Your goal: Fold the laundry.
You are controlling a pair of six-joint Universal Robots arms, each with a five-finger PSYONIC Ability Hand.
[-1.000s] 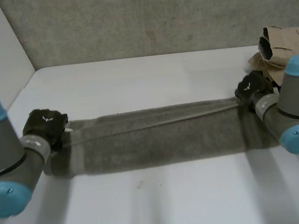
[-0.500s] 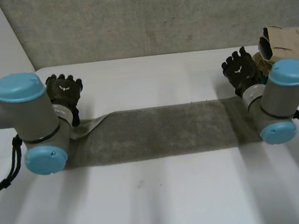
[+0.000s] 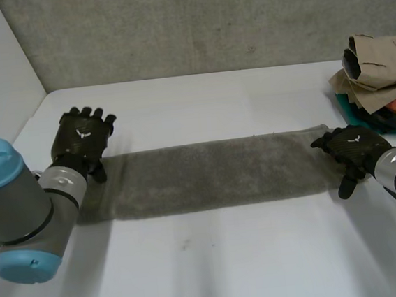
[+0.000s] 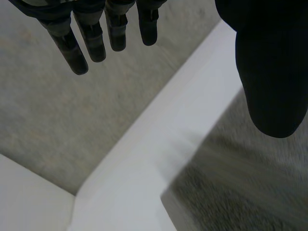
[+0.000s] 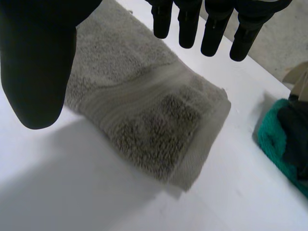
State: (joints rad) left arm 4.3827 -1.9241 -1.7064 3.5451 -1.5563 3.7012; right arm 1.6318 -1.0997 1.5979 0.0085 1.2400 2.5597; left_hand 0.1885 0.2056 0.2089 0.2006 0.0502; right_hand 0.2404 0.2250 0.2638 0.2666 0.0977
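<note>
at the left, the left robot hand (image 3: 81,140) hangs just above the left end of the grey towel (image 3: 214,175). its fingers are straight and spread, the thumb stands apart from them, and it holds nothing. the towel lies flat on the white counter (image 3: 216,266) as a long narrow band that reaches from one hand to the other. at its right end the right wrist view shows layers lying one on another, so i judge that the lengthwise fold is done and the step in hand is the pause between two folds. there the right robot hand (image 3: 352,149) is over the short edge of the towel, also with straight, parted fingers and nothing pinched; whether it touches the cloth i cannot tell. further right a pile of other clothes (image 3: 377,82) waits, a little apart from the towel. the next move, i think, calls for taking one short end by its corners and bringing it over to the other end, with the edges kept in line so that the band does not twist.
</note>
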